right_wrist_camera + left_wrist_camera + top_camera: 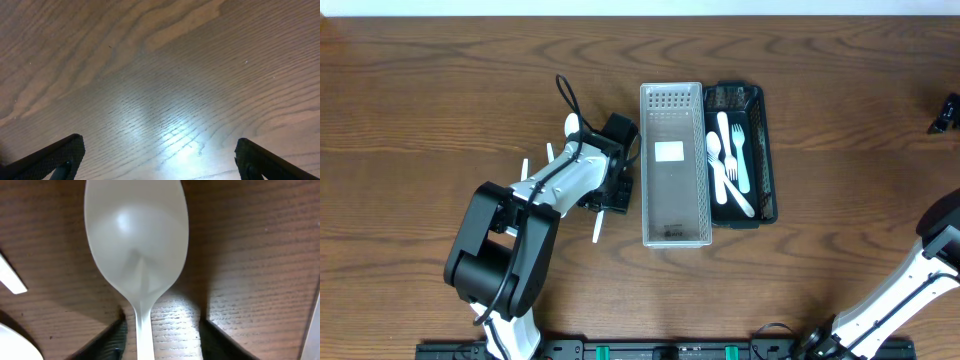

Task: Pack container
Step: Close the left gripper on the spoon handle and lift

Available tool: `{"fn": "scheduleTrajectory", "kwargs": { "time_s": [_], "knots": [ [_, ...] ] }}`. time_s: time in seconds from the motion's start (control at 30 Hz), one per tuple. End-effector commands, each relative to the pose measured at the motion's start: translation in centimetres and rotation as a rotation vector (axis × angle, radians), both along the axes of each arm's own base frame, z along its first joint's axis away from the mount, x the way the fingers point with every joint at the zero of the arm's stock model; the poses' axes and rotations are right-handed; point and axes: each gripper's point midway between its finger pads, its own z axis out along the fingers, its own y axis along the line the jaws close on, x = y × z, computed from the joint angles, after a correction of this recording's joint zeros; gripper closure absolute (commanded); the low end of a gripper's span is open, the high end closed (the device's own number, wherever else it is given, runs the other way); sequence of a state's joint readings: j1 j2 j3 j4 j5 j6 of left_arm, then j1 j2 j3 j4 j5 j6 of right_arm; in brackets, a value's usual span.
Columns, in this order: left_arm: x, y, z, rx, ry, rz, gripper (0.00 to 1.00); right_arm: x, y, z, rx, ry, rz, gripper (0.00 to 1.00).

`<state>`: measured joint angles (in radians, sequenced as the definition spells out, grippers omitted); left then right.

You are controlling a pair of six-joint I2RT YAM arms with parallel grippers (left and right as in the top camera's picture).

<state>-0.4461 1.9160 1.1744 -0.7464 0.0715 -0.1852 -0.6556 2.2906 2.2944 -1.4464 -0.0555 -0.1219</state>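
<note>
Left wrist is showing the left gripper (161, 339) straddling a white plastic spoon (136, 245) on the table (440, 100) left of the clear basket (672, 215), jaws parted; pinching the handle likely comes next. Right gripper (157, 157) is idling, spread wide.

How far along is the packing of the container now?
Done: several white plastic utensils lie in the black mesh tray. In hand: the left hand stands open astride a white plastic spoon, not gripping. Left: that spoon and other loose white pieces beside it.
</note>
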Motion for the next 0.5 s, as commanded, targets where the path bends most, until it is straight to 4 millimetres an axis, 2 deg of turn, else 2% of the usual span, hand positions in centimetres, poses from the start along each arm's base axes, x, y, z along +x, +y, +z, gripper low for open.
{"fn": "scheduleTrajectory", "kwargs": {
  "time_s": [0.0,0.13,0.27,0.37,0.47],
  "knots": [
    [0.06,0.55,-0.81,0.030,0.013,0.008,0.68,-0.23,-0.29,-0.32,0.006,0.004,0.005,0.01],
    [0.16,0.77,-0.81,0.043,0.007,0.008,0.79,-0.23,-0.29,-0.32,0.006,0.004,0.005,0.01],
    [0.18,0.77,-0.80,0.043,0.006,0.008,0.82,-0.23,-0.28,-0.32,0.006,0.004,0.005,0.01],
    [0.27,0.91,-0.78,0.046,0.004,0.011,0.88,-0.23,-0.29,-0.32,0.006,0.004,0.005,0.01],
    [0.50,1.45,-0.75,0.045,0.005,0.029,0.89,-0.23,-0.28,-0.32,0.006,0.004,0.005,0.01]
  ]
}}
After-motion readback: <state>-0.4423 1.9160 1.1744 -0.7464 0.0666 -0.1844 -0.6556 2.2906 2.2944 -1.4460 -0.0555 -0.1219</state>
